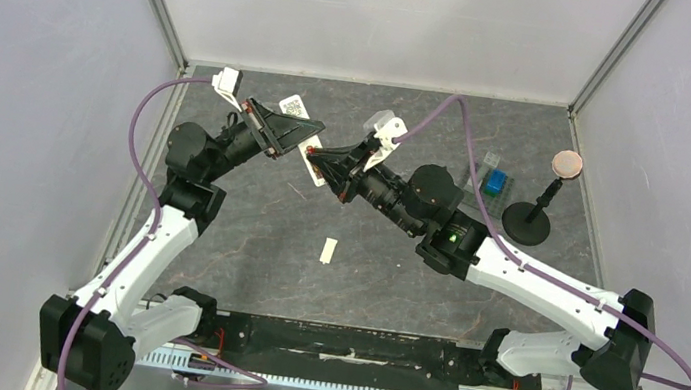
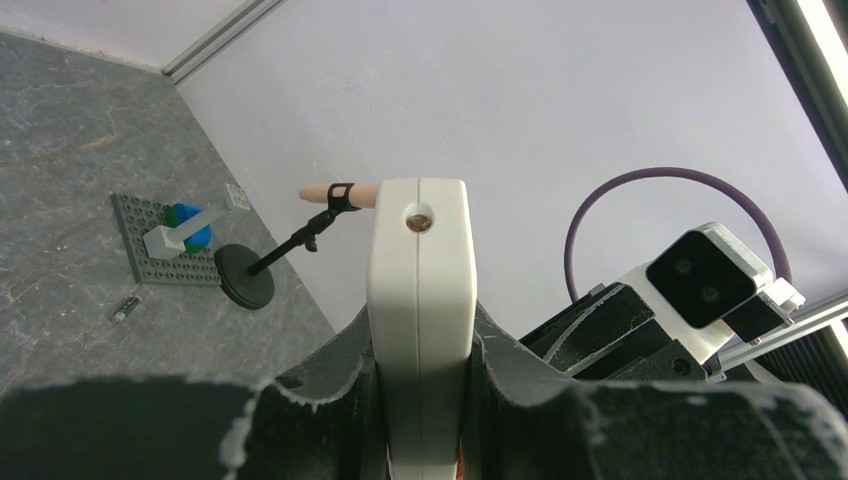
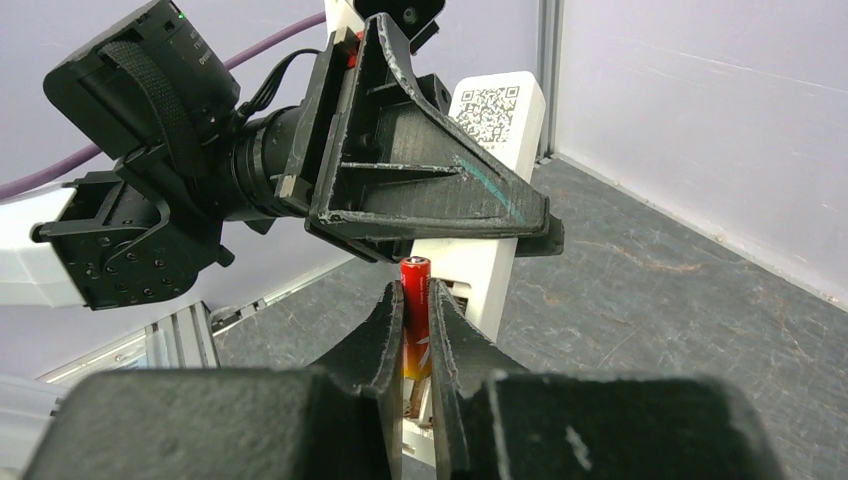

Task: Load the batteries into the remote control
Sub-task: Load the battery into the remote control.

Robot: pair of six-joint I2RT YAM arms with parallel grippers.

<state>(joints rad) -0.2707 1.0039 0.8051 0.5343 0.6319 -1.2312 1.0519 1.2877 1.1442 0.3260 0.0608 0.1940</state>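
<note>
Grey stone-patterned table, pale partition walls on three sides. Item one: remote control, white, held up above the table with its code sticker facing outward. The left gripper is clamped on it, one finger on each side. Item two: red battery, pinched across its lower body by the right gripper, fingers nearly together. Its tip is just beside the remote's back, by what looks like the open bay. Tiny dark cylinder, probably the second battery, on the table well apart from the remote. White cover piece on the table, apart from the remote toward the arm bases. Handling, by my reckoning: the battery is light, rigid, smooth and round, apt to slip or roll, best held mid-body. The remote is a light, stiff plastic shell, best gripped clear of the bay.
</note>
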